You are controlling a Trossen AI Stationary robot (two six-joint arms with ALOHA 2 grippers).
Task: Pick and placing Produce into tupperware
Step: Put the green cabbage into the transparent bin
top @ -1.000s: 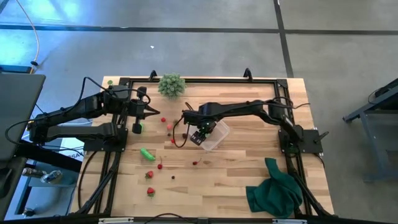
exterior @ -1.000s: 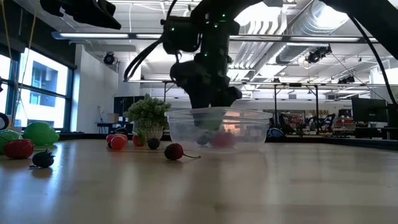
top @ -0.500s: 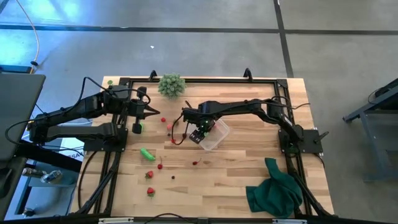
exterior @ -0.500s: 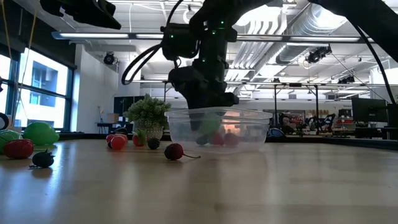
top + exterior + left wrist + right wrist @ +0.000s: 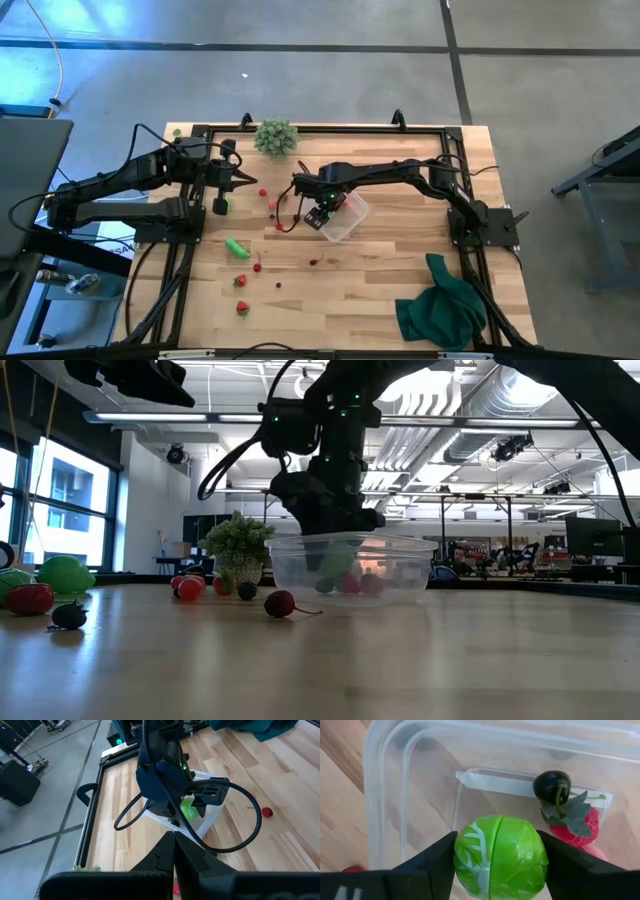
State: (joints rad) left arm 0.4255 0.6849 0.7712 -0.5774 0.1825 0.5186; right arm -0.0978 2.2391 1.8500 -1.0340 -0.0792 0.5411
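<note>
- Wooden counter [image 5: 380, 270] at frame centre, berries scattered lower left.
- Right tool [image 5: 497, 870] grips a green sprout [image 5: 499, 856] over the clear tub [image 5: 347, 218], mid-frame.
- Left tool [image 5: 252, 180] closed, empty, upper left.

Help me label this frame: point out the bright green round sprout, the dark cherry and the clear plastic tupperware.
Bright green round sprout [image 5: 499, 855], right wrist view, its middle.
Dark cherry [image 5: 551, 785], right wrist view, its round body.
Clear plastic tupperware [image 5: 385, 795], right wrist view, its side wall.

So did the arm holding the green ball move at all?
Yes, a little: the right gripper, shut on the green ball, edged toward the table's left side, against the tupperware.
</note>
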